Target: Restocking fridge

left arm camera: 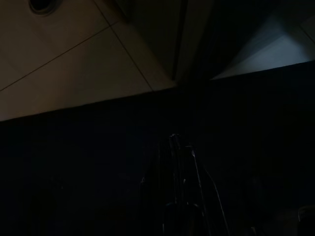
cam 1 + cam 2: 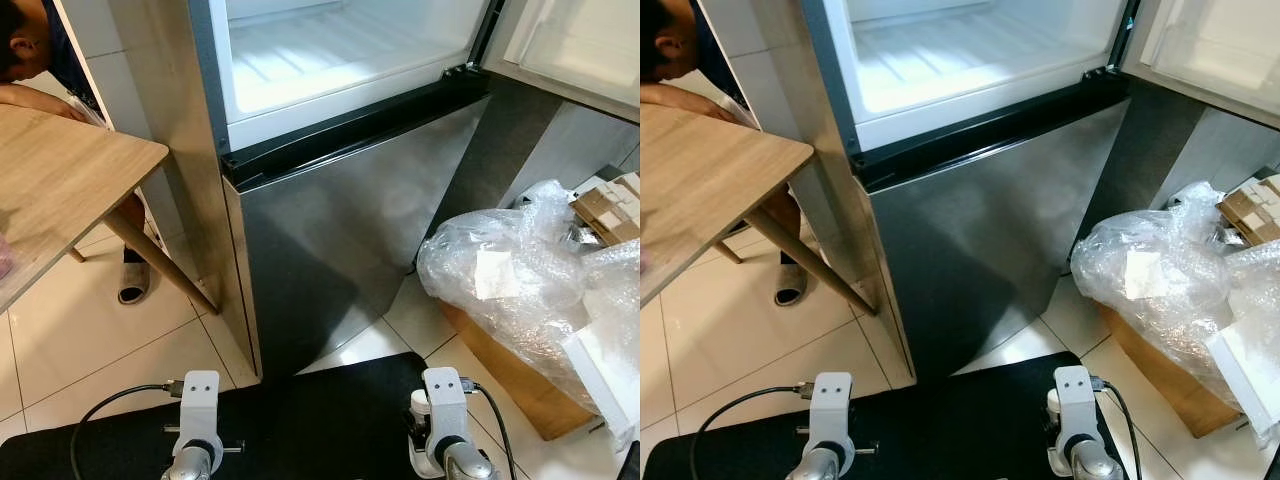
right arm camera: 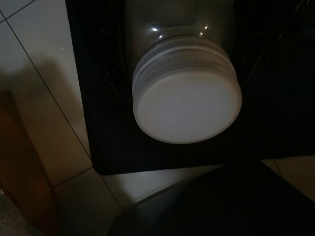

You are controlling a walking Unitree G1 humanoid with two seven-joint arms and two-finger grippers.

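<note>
We are standing before the fridge (image 2: 340,250), whose upper compartment (image 2: 340,50) is lying open, white and lit, while its steel lower door is staying closed. The upper door (image 2: 580,45) is swinging out to our right. To the left, a wooden table (image 2: 60,190) is standing on the tiled floor (image 2: 90,340), and a person (image 2: 30,50) is leaning over its far edge, one sandalled foot (image 2: 135,283) showing beneath. To the right of the fridge, a heap of clear plastic wrap (image 2: 520,270) is resting on a cardboard box (image 2: 510,380), with small brown cartons (image 2: 610,210) just behind it.

Both of our arms are hanging low at the bottom of the head views, over a black surface (image 2: 320,410). The right gripper (image 3: 184,64) is holding a clear jar (image 3: 177,29) by its body, with the jar's white lid (image 3: 187,103) pointing towards the wrist camera; the jar is thus in our right hand, low down and well apart from the open compartment. In the left wrist view the left gripper (image 1: 179,162) is showing only as a dark shape, and we cannot tell whether its fingers are wide or narrow.
</note>
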